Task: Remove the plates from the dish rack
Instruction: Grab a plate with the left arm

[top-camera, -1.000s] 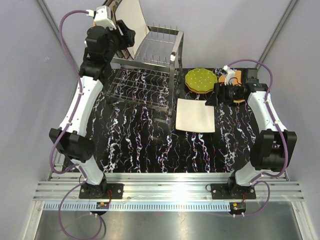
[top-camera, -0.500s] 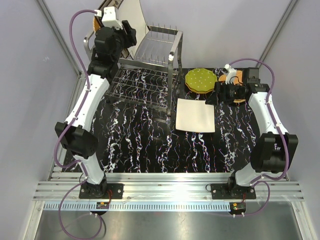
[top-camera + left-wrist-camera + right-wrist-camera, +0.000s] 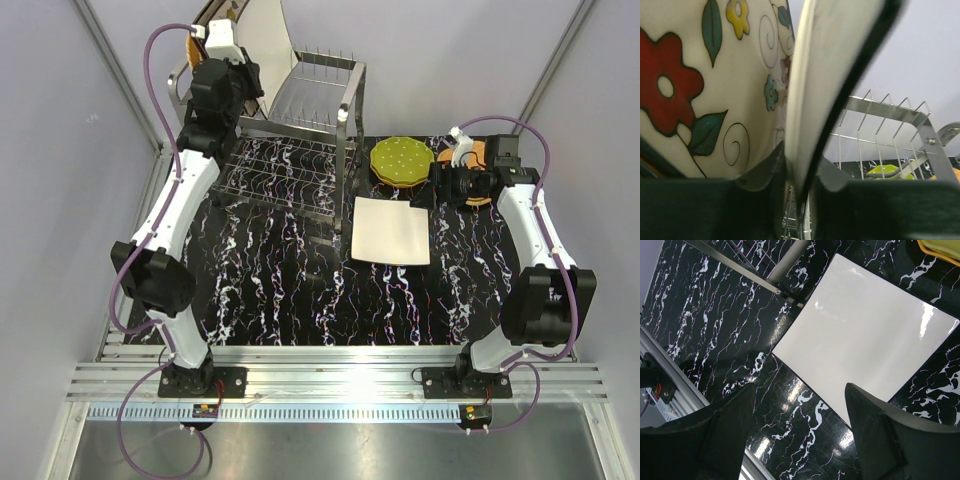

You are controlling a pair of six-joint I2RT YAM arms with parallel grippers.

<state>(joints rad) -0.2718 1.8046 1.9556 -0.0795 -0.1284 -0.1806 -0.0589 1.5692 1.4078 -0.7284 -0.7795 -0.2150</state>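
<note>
Left jaws have closed onto the plain white plate (image 3: 740,85) upright at the dish rack (image 3: 310,95); right jaws stand apart.

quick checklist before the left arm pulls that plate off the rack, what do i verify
1. Grip: ok. The left gripper is closed on the rim of the plain white plate.
2. Plate clear of the dish rack prongs: cannot tell.
3. Gap to the wicker plate beside it: cannot tell.
4. Right gripper open, empty, away from the rack: ok.
5. Bare table for setting down, beside the flat square plate: ok.
</note>
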